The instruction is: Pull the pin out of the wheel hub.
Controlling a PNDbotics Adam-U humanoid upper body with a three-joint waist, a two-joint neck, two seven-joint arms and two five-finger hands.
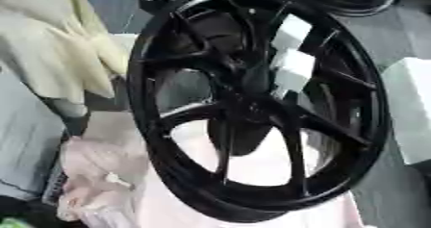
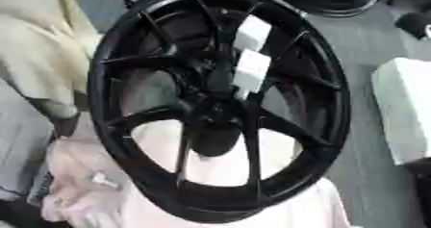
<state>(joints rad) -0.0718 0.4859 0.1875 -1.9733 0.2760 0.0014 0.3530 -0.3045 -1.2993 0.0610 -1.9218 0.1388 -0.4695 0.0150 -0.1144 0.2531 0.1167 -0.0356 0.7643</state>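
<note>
Plainly, the black wheel hub (image 1: 257, 102) stands tilted on its rim, filling the view, spokes meeting at its dark centre. No pin can be made out there, so whether it is out cannot be told. Neither robot hand shows, so their state is unknown.

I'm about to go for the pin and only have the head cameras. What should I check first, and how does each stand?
1. Wheel in view: ok, it fills both eye views, black, spokes facing the camera.
2. Hub visible: ok, at the centre where the spokes meet.
3. Pin located: cannot tell, the dark hub shows no distinct pin.
4. Either robot hand in view: not ok, none shows.
5. White patches on the upper spokes identified: cannot tell.
6. Pale cloth clear of hub: not ok, it runs under the wheel, behind the hub.
</note>
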